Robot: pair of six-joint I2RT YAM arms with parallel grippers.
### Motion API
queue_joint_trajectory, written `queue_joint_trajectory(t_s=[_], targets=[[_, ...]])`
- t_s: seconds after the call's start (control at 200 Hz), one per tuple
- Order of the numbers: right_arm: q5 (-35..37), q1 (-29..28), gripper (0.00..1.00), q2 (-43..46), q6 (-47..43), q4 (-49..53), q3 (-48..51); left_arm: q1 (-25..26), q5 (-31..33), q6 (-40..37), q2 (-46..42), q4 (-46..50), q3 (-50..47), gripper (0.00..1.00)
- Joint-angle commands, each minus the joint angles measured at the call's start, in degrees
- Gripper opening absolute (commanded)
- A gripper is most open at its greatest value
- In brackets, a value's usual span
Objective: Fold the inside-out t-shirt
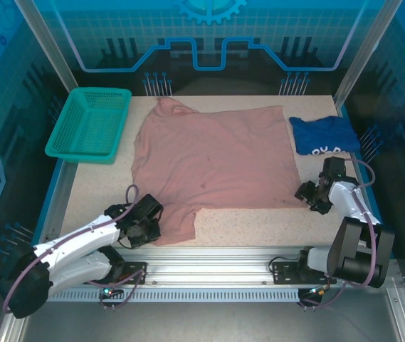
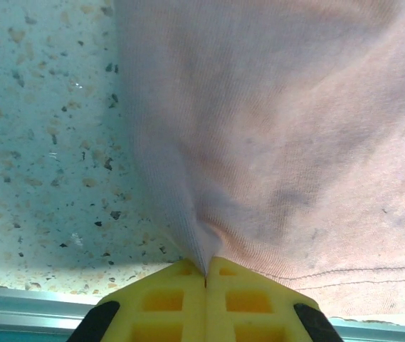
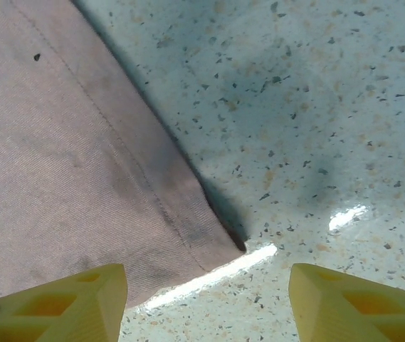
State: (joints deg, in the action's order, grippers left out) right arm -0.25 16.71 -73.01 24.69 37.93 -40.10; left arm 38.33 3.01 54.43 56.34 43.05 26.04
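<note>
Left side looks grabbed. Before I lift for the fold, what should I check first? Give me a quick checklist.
1. Left claw shut on the t-shirt edge: ok, cloth pinched in it.
2. Right claw gripping the near right corner: not ok, jaws open, corner lying flat just ahead.
3. T-shirt spread flat on the table: ok, light wrinkles only.
4. Dark blue shirt clear of the t-shirt: cannot tell, edges very close.
5. Green basket out of the way: ok, at the far left corner.
</note>
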Motion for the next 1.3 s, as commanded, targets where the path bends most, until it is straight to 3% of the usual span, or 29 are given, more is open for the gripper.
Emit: queue_joint_trajectory(t_s=[0.0, 0.505, 0.96, 1.296], targets=[[-0.13, 1.18, 0.61, -0.46, 1.09, 1.01, 0.27, 0.41, -0.78, -1.89, -0.80, -0.15, -0.31, 0.00], [-4.87, 2.71, 0.45, -9.73, 1.65, -4.19, -0.71, 0.43, -0.36, -3.65, -1.68, -0.05, 0.85, 0.00], [-6.72, 2.35, 0.21, -9.43, 1.23, -6.28, -0.04, 0.43, 0.01, -4.36, -1.67, 0.18, 1.19, 0.00], [-6.35, 2.06, 0.30, -8.67, 1.22, -4.95, -0.16, 0.40, 0.19, -4.67, -1.84, 0.55, 1.56, 0.00]])
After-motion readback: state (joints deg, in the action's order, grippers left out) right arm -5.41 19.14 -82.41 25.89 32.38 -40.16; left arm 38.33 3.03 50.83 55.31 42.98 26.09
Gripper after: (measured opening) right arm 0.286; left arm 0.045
